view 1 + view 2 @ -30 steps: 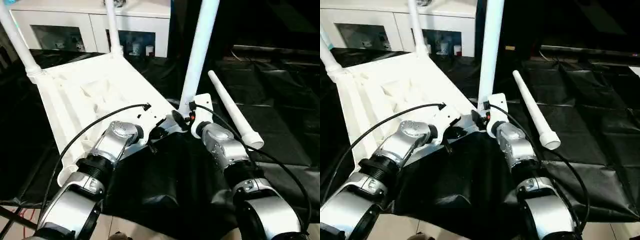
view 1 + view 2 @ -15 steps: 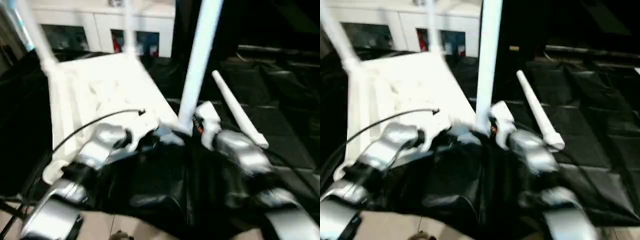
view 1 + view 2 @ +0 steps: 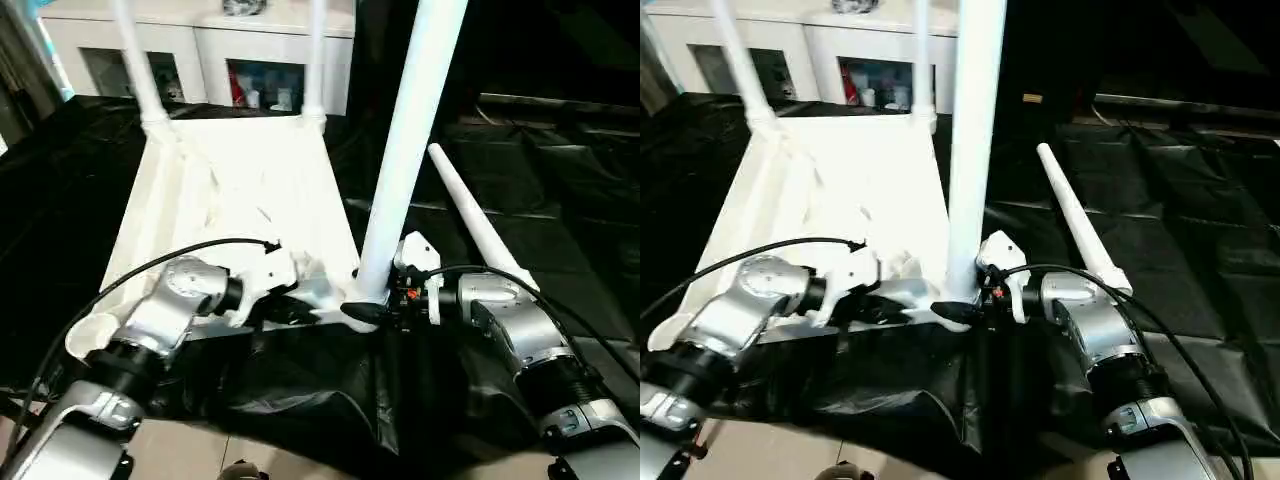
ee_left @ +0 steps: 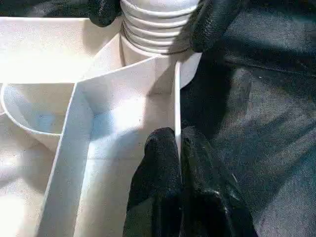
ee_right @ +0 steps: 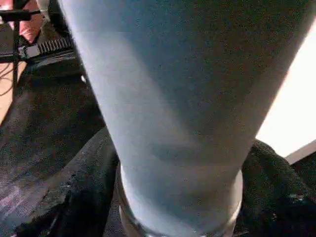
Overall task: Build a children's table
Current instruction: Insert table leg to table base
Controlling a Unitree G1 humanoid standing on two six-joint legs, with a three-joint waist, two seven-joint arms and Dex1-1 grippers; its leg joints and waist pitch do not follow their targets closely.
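The table top lies upside down on the black sheet. Three legs stand in its corners. The right jaws grasp the near leg at its base; the left jaws pinch a rib beside it. One leg remains loose, right of the right jaws.

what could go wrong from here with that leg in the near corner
1. The tall white round tapered leg shows bare thread rings above its corner socket in the left wrist view, so it may not be fully seated and could lean or cross-thread.
2. The left gripper pinches only a thin rib of the upside-down white plastic tabletop, which might slip and let the top swing.
3. The loose white leg lies on the black sheet beside the right forearm; an elbow sweep could roll it away.
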